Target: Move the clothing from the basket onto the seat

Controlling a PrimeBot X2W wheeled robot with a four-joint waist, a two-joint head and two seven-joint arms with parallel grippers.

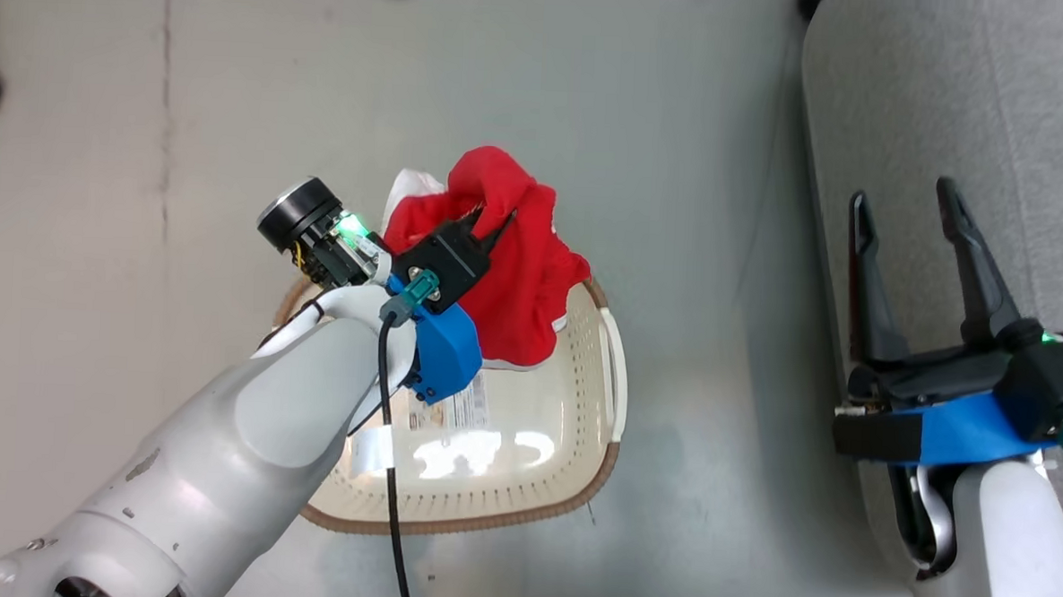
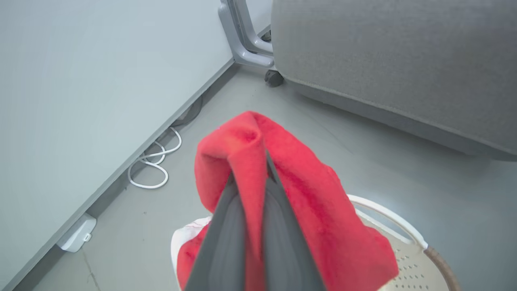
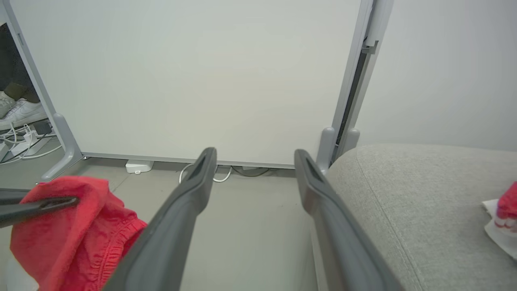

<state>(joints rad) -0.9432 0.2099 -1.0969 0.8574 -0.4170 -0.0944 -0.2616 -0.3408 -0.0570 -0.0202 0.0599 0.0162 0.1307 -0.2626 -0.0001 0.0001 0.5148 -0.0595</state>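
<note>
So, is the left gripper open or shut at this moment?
Shut. The left gripper pinches a fold of the red garment between its fingers; the cloth hangs from them above the basket.

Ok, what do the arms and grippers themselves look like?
Both arms have smooth pale grey shells, a blue wrist bracket and a black body with two long, dark, tapering jaws. The left gripper has a teal plug, a black cable trailing down its forearm and a green light. The right gripper also shows a teal plug and green light.
</note>
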